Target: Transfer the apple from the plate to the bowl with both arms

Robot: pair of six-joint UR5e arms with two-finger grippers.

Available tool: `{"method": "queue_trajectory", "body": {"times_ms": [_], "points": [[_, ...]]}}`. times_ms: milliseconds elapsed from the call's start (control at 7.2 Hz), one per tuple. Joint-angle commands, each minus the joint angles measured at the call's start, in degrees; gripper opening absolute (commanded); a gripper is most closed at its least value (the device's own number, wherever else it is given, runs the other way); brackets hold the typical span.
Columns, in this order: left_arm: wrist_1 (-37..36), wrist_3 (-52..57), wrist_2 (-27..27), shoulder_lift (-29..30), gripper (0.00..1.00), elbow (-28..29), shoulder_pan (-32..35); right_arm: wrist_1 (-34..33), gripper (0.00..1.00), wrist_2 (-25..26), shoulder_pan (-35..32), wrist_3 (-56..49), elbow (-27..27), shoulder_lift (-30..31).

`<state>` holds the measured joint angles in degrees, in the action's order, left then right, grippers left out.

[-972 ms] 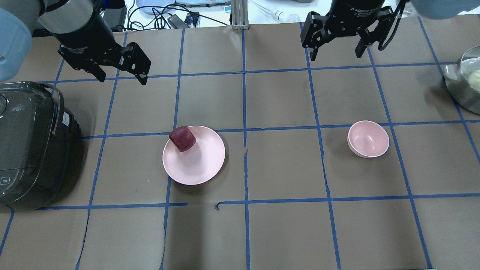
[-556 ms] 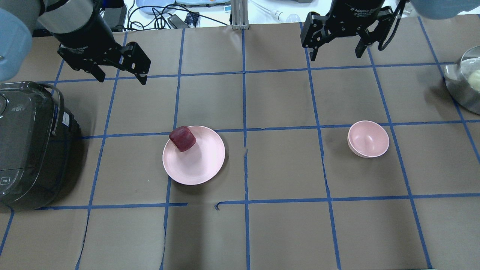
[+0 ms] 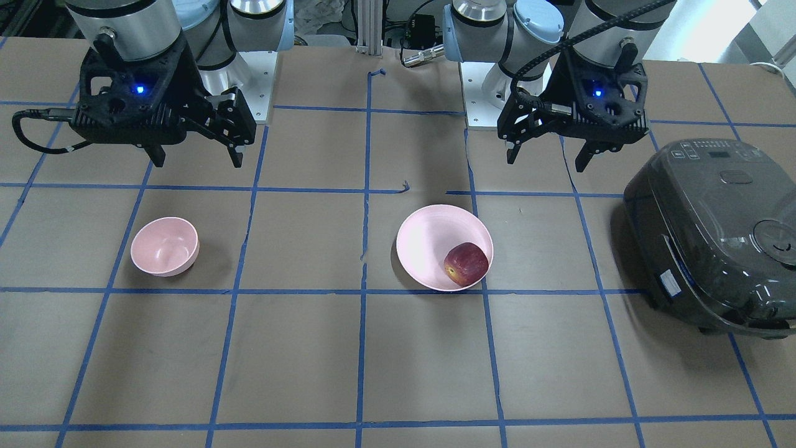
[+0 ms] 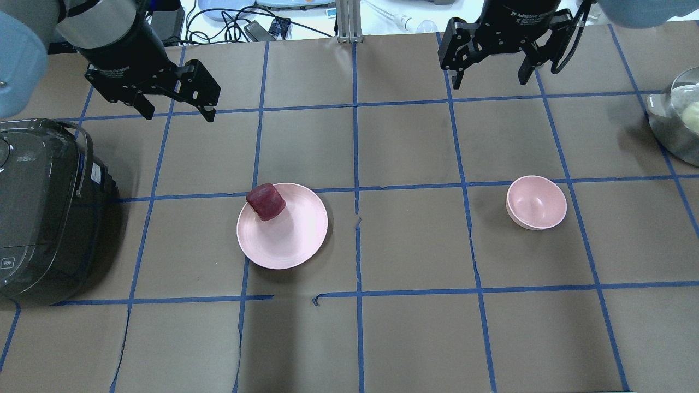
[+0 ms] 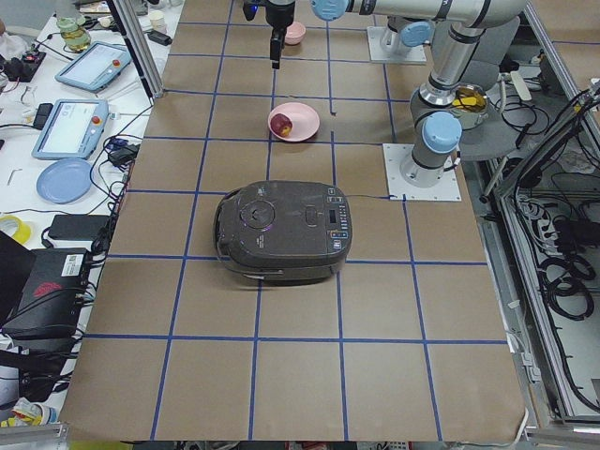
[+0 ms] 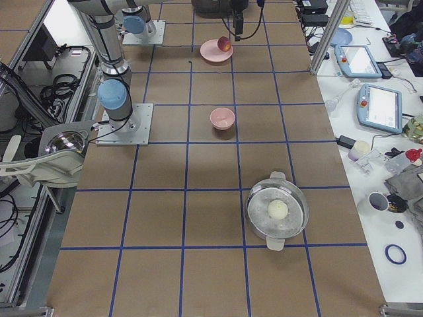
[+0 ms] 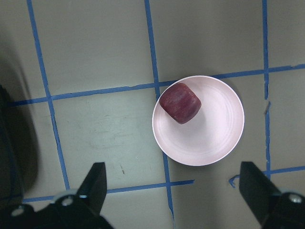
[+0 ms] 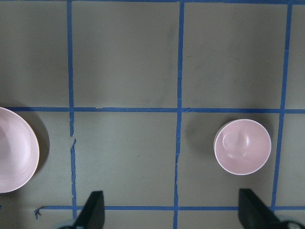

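The dark-red apple (image 4: 266,201) lies on the upper-left part of the wide pink plate (image 4: 292,240); it also shows in the front view (image 3: 466,264) and the left wrist view (image 7: 180,103). The small deep pink bowl (image 4: 536,202) stands empty to the right, also in the right wrist view (image 8: 242,146). My left gripper (image 4: 177,112) is open and empty, high above the table, left of and behind the plate. My right gripper (image 4: 489,82) is open and empty, high behind the bowl.
A dark rice cooker (image 4: 43,213) stands at the left edge, near the left arm. A steel pot (image 4: 677,123) with a pale round item sits at the right edge. Cables and devices lie beyond the table's far edge.
Nothing has moved.
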<state>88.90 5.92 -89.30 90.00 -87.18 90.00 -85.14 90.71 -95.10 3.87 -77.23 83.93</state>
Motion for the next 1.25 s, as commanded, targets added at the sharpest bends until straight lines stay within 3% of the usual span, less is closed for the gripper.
{"method": "queue_trajectory", "body": {"times_ms": [0,833,1111], "points": [[-0.04,0.06,0.01,0.00,1.00,-0.18,0.00,-0.02,1.00,-0.01,0.00,0.00,-0.03,0.00],[-0.39,-0.38,0.01,0.61,1.00,0.08,-0.09,0.06,1.00,-0.01,0.00,0.00,-0.03,0.00],[-5.19,-7.28,0.09,3.59,1.00,-0.52,-0.09,-0.02,1.00,0.08,0.00,0.00,-0.03,0.00]]}}
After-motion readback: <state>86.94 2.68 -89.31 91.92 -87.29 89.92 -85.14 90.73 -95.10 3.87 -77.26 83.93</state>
